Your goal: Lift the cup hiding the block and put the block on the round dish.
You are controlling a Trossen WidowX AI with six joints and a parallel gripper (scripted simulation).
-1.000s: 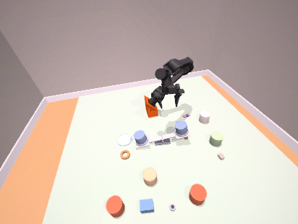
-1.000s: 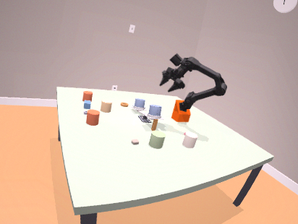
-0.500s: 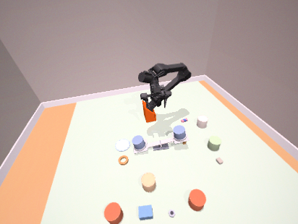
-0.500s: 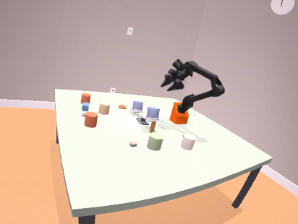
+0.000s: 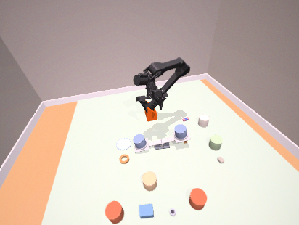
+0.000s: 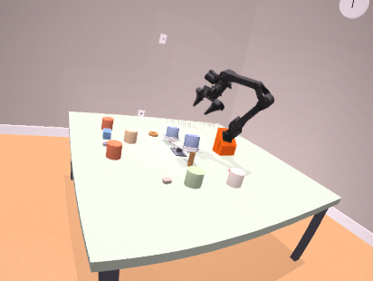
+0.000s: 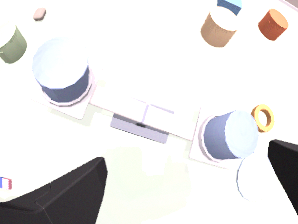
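We record: arm [image 6: 253,86], matte black, slender jointed links, bulky rounded joints. Base [image 6: 224,143]: orange block. Hand [image 6: 207,102]: black, two tapered pointed fingers. We see no markings.

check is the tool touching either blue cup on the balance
Apart. The exterior view shows the tool open, high above both blue cups, with bare wall between them.
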